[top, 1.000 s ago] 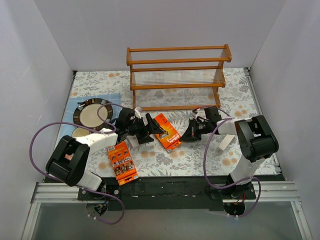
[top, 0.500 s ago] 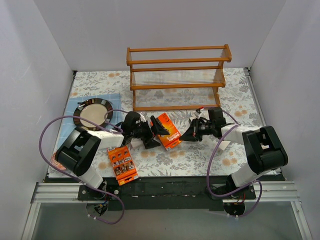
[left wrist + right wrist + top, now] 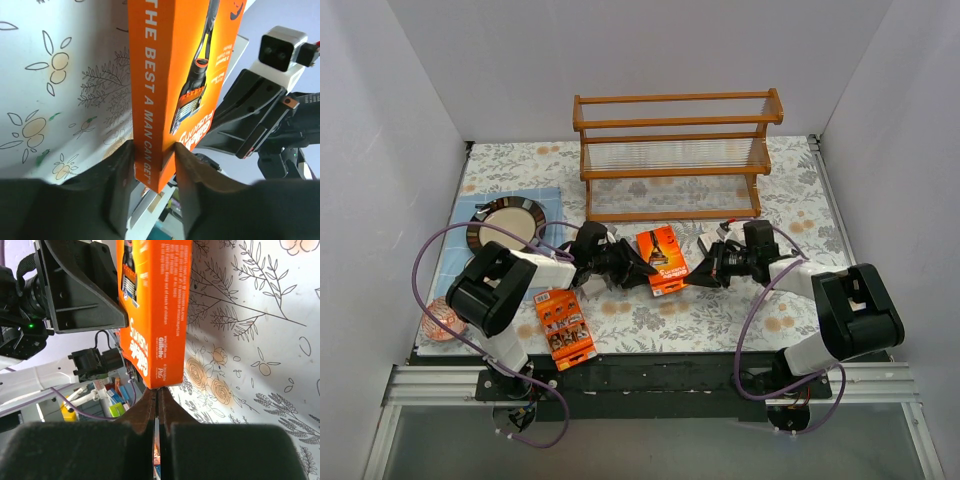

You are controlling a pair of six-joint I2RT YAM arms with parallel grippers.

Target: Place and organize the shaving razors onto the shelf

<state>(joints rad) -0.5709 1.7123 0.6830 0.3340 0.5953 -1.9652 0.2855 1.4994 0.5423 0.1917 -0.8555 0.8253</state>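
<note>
One orange razor pack (image 3: 661,258) is tipped up on its side on the flowered cloth in front of the shelf (image 3: 675,150). My left gripper (image 3: 638,268) is shut on its left end; in the left wrist view the pack (image 3: 165,90) sits between my two fingers (image 3: 119,175), gripper (image 3: 152,165). My right gripper (image 3: 700,275) is shut, and its closed tips (image 3: 156,392) touch the pack's (image 3: 155,315) other end. A second orange pack (image 3: 563,326) lies flat near the front left. White boxes show partly beside the grippers.
A shiny round plate (image 3: 505,222) rests on a blue cloth (image 3: 542,195) at the left. A small pinkish round thing (image 3: 440,318) lies at the left table edge. Purple cables loop round both arms. White walls close in three sides.
My left gripper slid right onto the pack's end and closed on it. The pack turned a little. The right gripper barely moved, its shut tips still against the pack.
</note>
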